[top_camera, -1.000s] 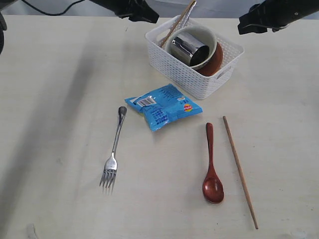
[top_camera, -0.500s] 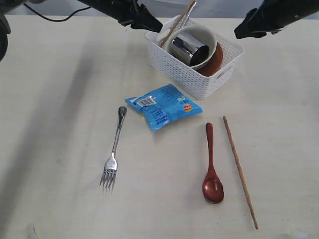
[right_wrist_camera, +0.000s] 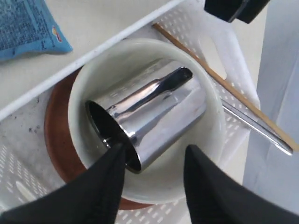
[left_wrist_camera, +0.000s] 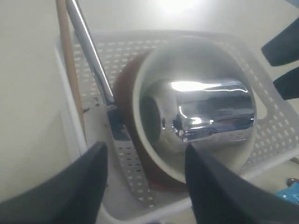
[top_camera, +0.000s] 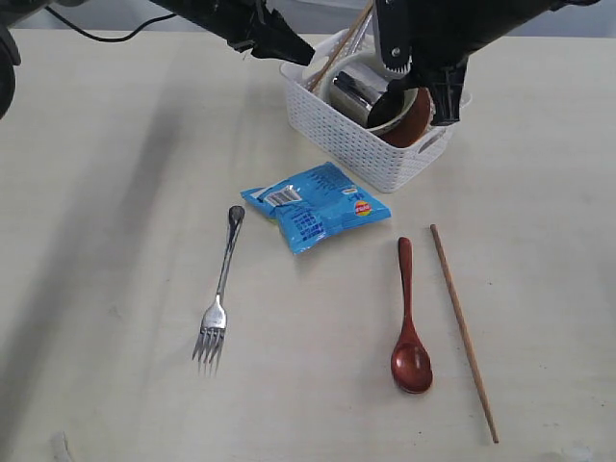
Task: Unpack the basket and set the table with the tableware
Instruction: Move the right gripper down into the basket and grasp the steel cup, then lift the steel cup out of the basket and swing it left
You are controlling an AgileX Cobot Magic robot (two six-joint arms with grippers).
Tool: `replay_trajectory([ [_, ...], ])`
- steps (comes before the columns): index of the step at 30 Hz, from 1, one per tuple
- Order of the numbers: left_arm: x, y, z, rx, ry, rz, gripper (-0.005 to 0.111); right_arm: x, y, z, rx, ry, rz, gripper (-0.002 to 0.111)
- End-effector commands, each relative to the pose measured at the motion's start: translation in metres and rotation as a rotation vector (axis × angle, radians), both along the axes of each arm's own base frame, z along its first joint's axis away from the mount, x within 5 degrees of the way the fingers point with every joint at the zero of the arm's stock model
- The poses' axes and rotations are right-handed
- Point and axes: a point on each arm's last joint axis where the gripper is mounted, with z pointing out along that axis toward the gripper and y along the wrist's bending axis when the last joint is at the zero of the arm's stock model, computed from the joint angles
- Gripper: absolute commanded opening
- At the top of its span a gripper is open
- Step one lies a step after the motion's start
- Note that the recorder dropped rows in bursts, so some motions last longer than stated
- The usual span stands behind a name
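Observation:
The white basket [top_camera: 348,144] stands at the back of the table [top_camera: 115,241]. Inside it a steel cup [top_camera: 361,94] lies on its side in a cream bowl [top_camera: 330,75], and the bowl rests on a brown plate [top_camera: 412,130]. A chopstick [top_camera: 337,53] and a knife [top_camera: 362,33] lean in its far corner. My right gripper [top_camera: 420,91] hangs open over the bowl, its fingers either side of the cup's mouth [right_wrist_camera: 112,140]. Open too, my left gripper [top_camera: 289,48] hovers at the basket's far left corner [left_wrist_camera: 70,135]. The fork [top_camera: 221,289], spoon [top_camera: 408,318] and second chopstick [top_camera: 463,327] lie on the table.
A blue snack packet [top_camera: 316,205] lies just in front of the basket, between the fork and the spoon. Both arms crowd the space above the basket.
My right arm has swung in from the far right and now hangs over the basket's bowl and cup. The left gripper edged closer to the basket's corner earlier, then stayed.

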Motion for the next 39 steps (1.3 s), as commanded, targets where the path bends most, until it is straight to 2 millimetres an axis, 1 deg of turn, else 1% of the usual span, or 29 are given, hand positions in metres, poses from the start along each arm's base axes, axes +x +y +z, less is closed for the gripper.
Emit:
replay_trajectory([
  [1, -0.001, -0.003, 0.008, -0.011, -0.016, -0.006, 0.049, 0.002, 0.003, -0.017, -0.083, -0.059, 0.039, 0.047],
  [2, -0.001, -0.003, 0.008, -0.013, -0.016, -0.006, 0.049, 0.002, 0.006, -0.022, -0.090, -0.100, 0.036, 0.053],
  [3, -0.001, -0.003, 0.008, -0.013, -0.016, -0.006, 0.049, 0.003, 0.008, -0.025, -0.088, -0.130, 0.029, 0.055],
  [7, -0.001, -0.003, 0.008, -0.015, -0.016, -0.005, 0.049, 0.003, 0.015, -0.030, -0.084, -0.218, 0.016, 0.054],
  [11, -0.001, -0.003, 0.008, -0.015, -0.016, -0.005, 0.049, 0.002, 0.019, -0.032, -0.086, -0.232, 0.025, 0.054],
  [17, -0.001, -0.003, 0.008, -0.015, -0.016, -0.005, 0.049, 0.008, 0.020, -0.054, -0.116, -0.227, 0.038, 0.054],
  [19, -0.001, -0.003, 0.008, -0.015, -0.016, -0.005, 0.049, 0.010, 0.020, -0.059, -0.118, -0.239, 0.030, 0.050],
  [24, -0.001, -0.003, 0.008, -0.015, -0.016, -0.005, 0.049, 0.011, 0.020, -0.057, -0.112, -0.254, 0.020, 0.016],
  [27, -0.001, -0.003, 0.008, -0.015, -0.016, -0.005, 0.049, 0.011, 0.020, -0.057, -0.112, -0.254, 0.020, 0.000],
  [32, -0.001, -0.002, 0.008, -0.015, -0.014, -0.006, 0.049, 0.011, 0.021, -0.055, -0.111, -0.259, 0.023, 0.000],
  [34, -0.001, -0.001, 0.008, -0.015, -0.014, -0.004, 0.049, 0.009, 0.022, -0.049, -0.108, -0.269, 0.029, 0.000],
  [37, -0.001, 0.001, 0.008, -0.017, -0.007, -0.009, 0.049, 0.005, 0.026, -0.035, -0.096, -0.289, 0.041, 0.000],
  [39, -0.003, 0.004, 0.008, -0.020, 0.006, -0.030, 0.049, 0.001, 0.029, -0.021, -0.082, -0.318, 0.049, 0.000],
])
